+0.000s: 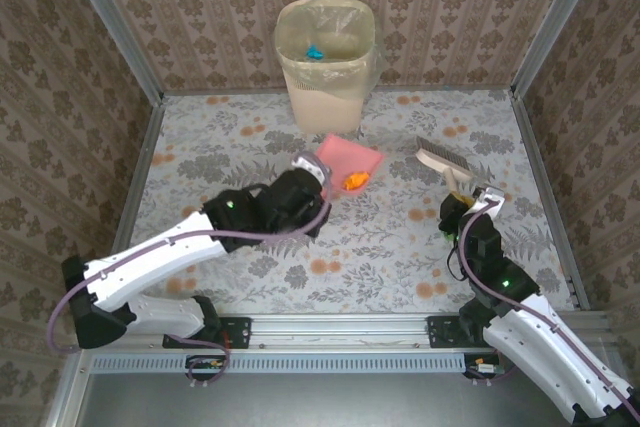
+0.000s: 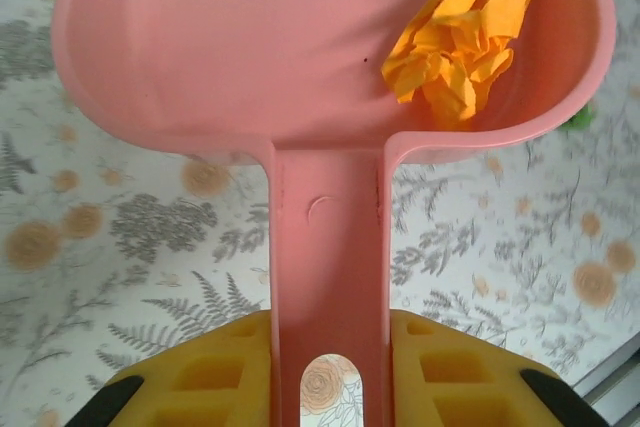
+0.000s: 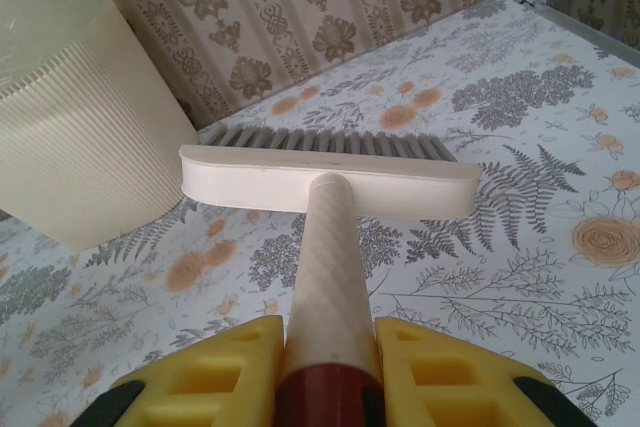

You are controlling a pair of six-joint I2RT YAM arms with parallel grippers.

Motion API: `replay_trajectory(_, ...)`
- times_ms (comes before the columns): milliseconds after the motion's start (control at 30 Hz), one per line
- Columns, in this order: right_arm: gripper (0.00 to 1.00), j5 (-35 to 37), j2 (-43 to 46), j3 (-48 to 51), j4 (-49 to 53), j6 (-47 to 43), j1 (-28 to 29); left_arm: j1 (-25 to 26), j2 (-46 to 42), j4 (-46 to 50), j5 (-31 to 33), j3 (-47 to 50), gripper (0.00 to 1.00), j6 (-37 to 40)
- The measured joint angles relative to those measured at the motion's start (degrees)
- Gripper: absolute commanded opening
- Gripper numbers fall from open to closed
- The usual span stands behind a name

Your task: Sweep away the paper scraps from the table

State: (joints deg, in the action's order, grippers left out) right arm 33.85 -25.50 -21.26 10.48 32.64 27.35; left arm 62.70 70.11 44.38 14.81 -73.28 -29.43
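My left gripper [image 1: 318, 175] [image 2: 328, 372] is shut on the handle of the pink dustpan [image 1: 349, 159] [image 2: 250, 57], which is held out toward the bin. One crumpled orange paper scrap [image 1: 354, 181] [image 2: 462, 37] lies in the pan's right corner. A green scrap [image 2: 580, 119] peeks out on the table [image 1: 250, 247] behind the pan's right rim. My right gripper [image 1: 465, 195] [image 3: 328, 372] is shut on the handle of a white brush [image 1: 438, 159] [image 3: 330, 177], whose grey bristles point away from me, right of the dustpan.
A cream ribbed waste bin [image 1: 325, 62] [image 3: 70, 137] with a plastic liner stands at the back centre, and a blue scrap [image 1: 314, 51] lies inside it. Metal rails and brown patterned walls [image 1: 60, 97] enclose the flower-print table on three sides.
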Motion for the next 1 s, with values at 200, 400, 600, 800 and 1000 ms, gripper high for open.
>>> replay_trajectory(200, 0.00, 0.2, -0.2, 1.3, -1.6, -1.1, 0.0, -9.6, 5.1, 7.1, -2.7, -16.8, 0.00, -0.4)
replay_trajectory(400, 0.00, 0.2, -2.7, 1.8, -3.1, -2.4, 0.0, -17.0, 12.3, 9.9, -5.6, -31.3, 0.00, -0.8)
replay_trajectory(600, 0.00, 0.0, -6.4, 1.8, -4.5, -3.0, 0.0, -24.0, 24.1, 12.0, -13.5, -50.0, 0.00, -2.8)
replay_trajectory(800, 0.00, -0.9, -9.3, 1.8, -4.7, -3.4, 0.0, -29.6, 40.3, 13.6, -25.3, -73.2, 0.00, -8.0)
replay_trajectory(1000, 0.00, -1.3, -9.9, 1.8, -5.4, -4.0, 0.0, -32.0, 48.3, 7.5, -36.9, -77.4, 0.00, -18.0)
